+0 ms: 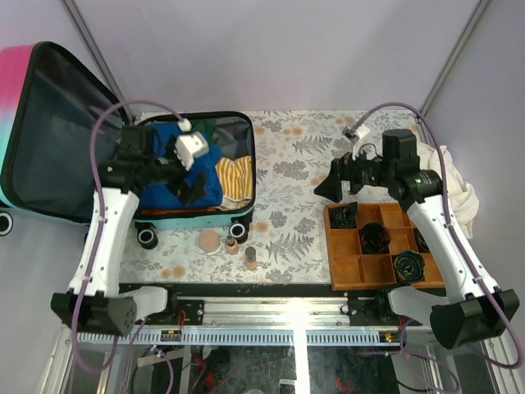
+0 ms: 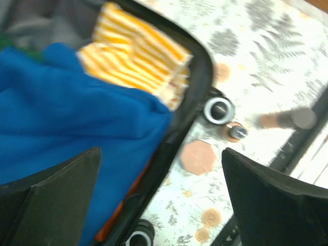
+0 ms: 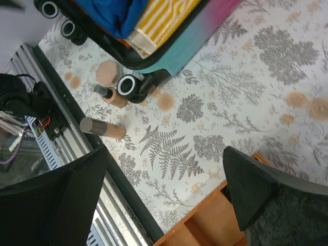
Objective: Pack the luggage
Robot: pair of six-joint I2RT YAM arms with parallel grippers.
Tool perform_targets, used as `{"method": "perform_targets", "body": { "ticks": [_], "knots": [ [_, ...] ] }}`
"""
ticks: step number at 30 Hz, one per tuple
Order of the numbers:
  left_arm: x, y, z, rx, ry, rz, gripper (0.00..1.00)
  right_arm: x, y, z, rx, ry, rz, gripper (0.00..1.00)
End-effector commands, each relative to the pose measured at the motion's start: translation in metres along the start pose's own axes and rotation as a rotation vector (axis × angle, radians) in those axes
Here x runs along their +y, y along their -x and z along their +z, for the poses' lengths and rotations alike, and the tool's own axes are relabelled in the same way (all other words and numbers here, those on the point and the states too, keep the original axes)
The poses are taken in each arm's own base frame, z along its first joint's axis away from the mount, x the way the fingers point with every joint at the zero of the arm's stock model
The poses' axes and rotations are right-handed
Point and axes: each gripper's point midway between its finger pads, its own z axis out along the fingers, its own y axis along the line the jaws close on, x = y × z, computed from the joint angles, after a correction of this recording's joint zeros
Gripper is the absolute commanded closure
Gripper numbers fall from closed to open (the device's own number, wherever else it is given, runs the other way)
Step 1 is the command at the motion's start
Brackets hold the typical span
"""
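The luggage lies open at the left of the table, its grey-lined lid propped up. Inside are a blue garment and a yellow-striped cloth. My left gripper hovers over the near edge of the luggage, open and empty. In the left wrist view, my left gripper straddles the black rim, with the blue garment and striped cloth beyond. My right gripper is open and empty above the table's middle. The right wrist view has this gripper over the floral cloth.
A pink hexagonal compact, a small bottle and a tube stand in front of the luggage wheels. A wooden compartment tray with coiled black cables sits at right. A white cloth lies behind it.
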Motion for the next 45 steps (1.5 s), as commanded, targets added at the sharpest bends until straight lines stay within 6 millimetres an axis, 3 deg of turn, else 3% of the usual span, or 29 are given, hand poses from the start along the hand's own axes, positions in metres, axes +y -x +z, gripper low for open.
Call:
{"method": "perform_targets", "body": {
  "ticks": [1,4,7,14,19,25,30,36,45],
  "knots": [
    [-0.073,-0.015,0.007,0.017,-0.204,0.133,0.00,0.002,0.006,-0.018,-0.091,0.031,0.043,0.01],
    [-0.118,-0.028,0.025,0.021,-0.350,0.134,0.00,-0.002,0.002,-0.025,-0.114,0.027,0.071,0.01],
    [-0.149,-0.035,0.041,0.016,-0.430,0.143,0.02,-0.008,-0.001,-0.032,-0.149,0.019,0.112,0.00],
    [-0.181,-0.041,0.073,-0.030,-0.526,0.207,0.07,-0.022,0.001,-0.047,-0.214,0.009,0.193,0.00],
    [-0.213,-0.064,0.080,-0.031,-0.611,0.359,0.07,-0.035,0.005,-0.054,-0.247,-0.012,0.248,0.01],
    [-0.216,-0.066,0.094,-0.117,-0.570,0.434,0.09,-0.041,0.005,-0.061,-0.279,-0.020,0.289,0.00],
    [-0.220,-0.081,0.105,-0.116,-0.566,0.464,0.13,-0.042,0.004,-0.063,-0.285,-0.027,0.288,0.00],
    [-0.222,-0.085,0.116,-0.108,-0.574,0.420,0.25,-0.044,0.005,-0.062,-0.285,-0.022,0.294,0.00],
    [-0.236,-0.096,0.128,-0.041,-0.631,0.335,0.53,-0.044,0.004,-0.062,-0.286,-0.025,0.291,0.00]
  ]
}}
